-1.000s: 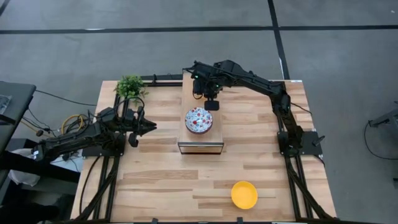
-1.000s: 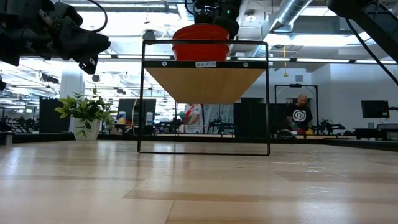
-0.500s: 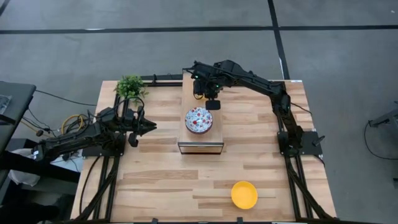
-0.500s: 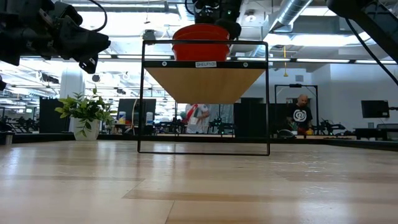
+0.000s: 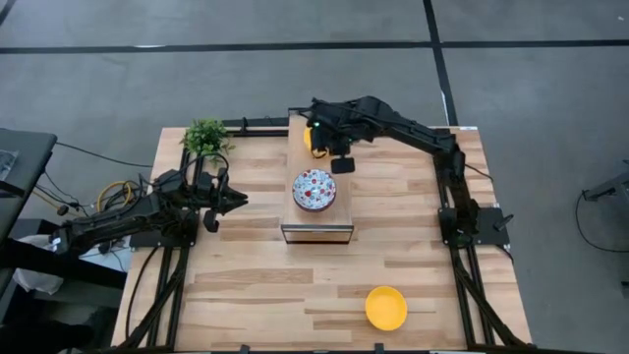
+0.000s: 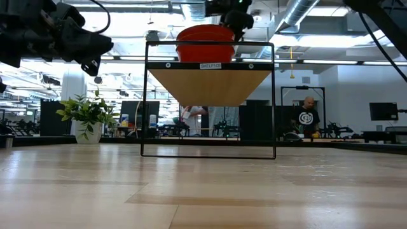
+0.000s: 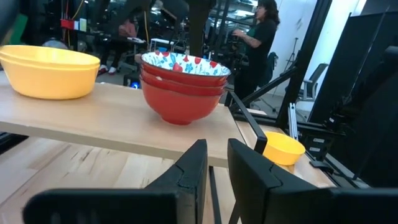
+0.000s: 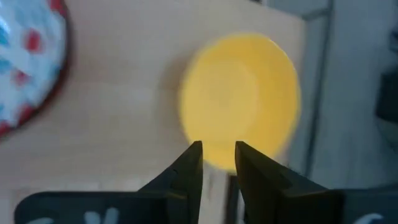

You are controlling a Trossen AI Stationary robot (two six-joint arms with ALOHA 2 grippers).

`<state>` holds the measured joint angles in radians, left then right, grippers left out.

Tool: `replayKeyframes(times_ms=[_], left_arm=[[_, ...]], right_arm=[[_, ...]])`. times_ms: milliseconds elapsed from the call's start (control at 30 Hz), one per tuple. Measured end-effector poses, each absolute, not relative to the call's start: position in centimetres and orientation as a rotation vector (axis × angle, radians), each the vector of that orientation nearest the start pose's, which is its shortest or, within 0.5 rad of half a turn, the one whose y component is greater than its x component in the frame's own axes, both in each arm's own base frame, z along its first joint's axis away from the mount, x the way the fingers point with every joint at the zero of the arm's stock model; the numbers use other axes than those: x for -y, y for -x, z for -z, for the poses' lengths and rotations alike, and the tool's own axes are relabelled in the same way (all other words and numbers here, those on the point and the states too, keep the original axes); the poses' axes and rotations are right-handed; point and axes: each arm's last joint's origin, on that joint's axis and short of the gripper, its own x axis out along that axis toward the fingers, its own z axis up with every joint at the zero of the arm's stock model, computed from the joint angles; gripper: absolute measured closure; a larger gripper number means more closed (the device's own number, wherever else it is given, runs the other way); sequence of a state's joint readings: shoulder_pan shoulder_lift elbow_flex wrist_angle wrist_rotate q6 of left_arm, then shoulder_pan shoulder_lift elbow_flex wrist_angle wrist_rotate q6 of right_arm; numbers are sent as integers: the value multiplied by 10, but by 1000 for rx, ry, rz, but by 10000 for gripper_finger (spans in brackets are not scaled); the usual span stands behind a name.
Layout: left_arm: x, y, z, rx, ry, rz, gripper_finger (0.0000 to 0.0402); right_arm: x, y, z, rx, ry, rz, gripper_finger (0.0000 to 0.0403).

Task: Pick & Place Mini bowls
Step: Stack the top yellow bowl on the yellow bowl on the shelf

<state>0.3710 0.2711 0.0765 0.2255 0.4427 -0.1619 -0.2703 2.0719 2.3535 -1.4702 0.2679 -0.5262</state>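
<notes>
On the wooden table [image 5: 295, 285], a raised shelf [image 5: 316, 228] carries stacked yellow bowls [image 8: 239, 99]; above them the right gripper [image 8: 217, 155] is parted slightly, empty, and should be lifted straight up.

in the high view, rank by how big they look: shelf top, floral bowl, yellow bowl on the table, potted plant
1. shelf top, clearly largest.
2. potted plant, floral bowl and yellow bowl on the table look about alike. The floral bowl sits raised, nearer the camera, so I won't rank these three.
</notes>
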Motion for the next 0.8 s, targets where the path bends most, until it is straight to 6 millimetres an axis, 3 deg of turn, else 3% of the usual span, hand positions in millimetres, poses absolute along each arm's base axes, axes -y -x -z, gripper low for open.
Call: replayKeyframes(times_ms=[100, 233, 467, 800], left_arm=[[-29, -109, -187, 11, 155, 73, 339], [-30, -110, -186, -2, 160, 71, 339], [-30, -111, -186, -6, 165, 72, 339], [-30, -111, -186, -5, 169, 72, 339]], right_arm=[[122, -371, -381, -1328, 437, 232, 322], [144, -355, -383, -1346, 274, 277, 331], [180, -342, -359, -1384, 51, 238, 354], [201, -341, -342, -1347, 21, 180, 401]])
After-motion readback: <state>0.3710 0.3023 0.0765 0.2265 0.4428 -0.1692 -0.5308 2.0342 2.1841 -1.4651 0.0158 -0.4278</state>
